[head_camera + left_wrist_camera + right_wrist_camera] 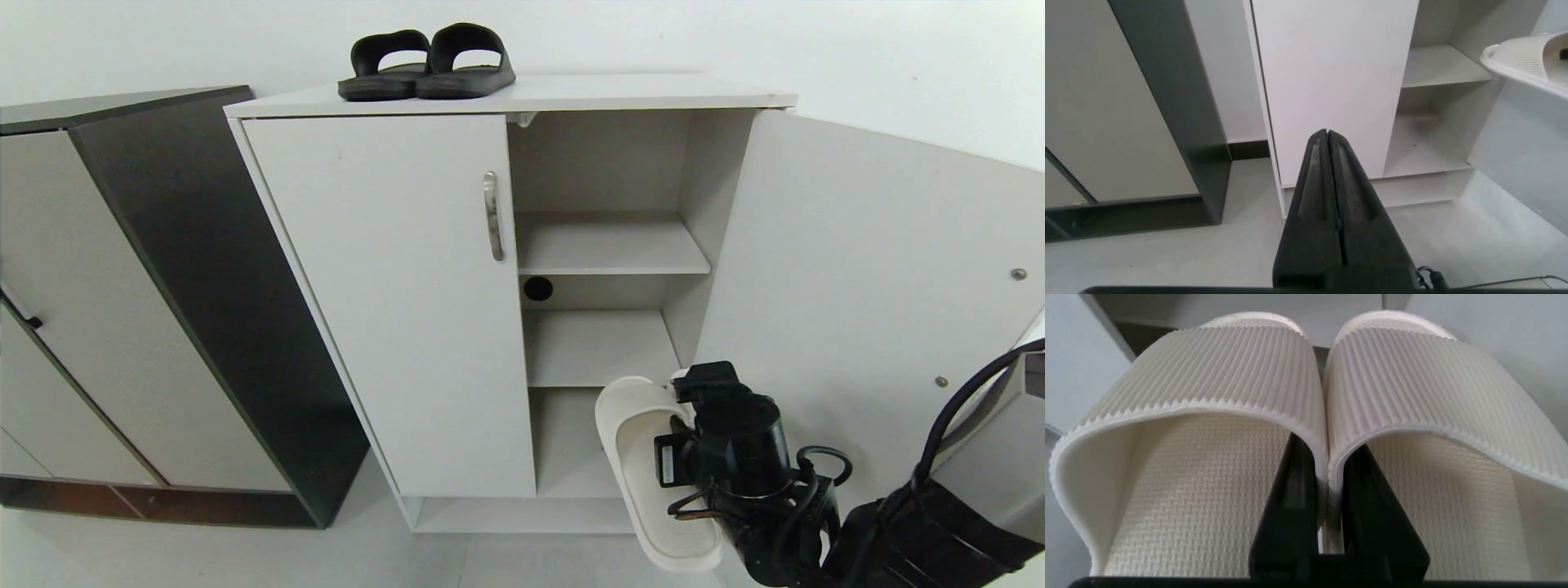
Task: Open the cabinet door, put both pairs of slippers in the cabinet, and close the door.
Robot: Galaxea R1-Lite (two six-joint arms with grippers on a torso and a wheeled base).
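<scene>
Carrying the white slippers level into the open bay ahead of the right pincer looks like the step to get right. In the head view they hang just before the lowest shelf, the open door close on the pincer's right, so steer straight in, clear of both. The black slippers sit well above, on the cabinet top. In the right wrist view its fingers pinch both slippers' inner walls together. In the left wrist view the left pincer is closed on nothing, pale floor below it, a dark cabinet beyond.
</scene>
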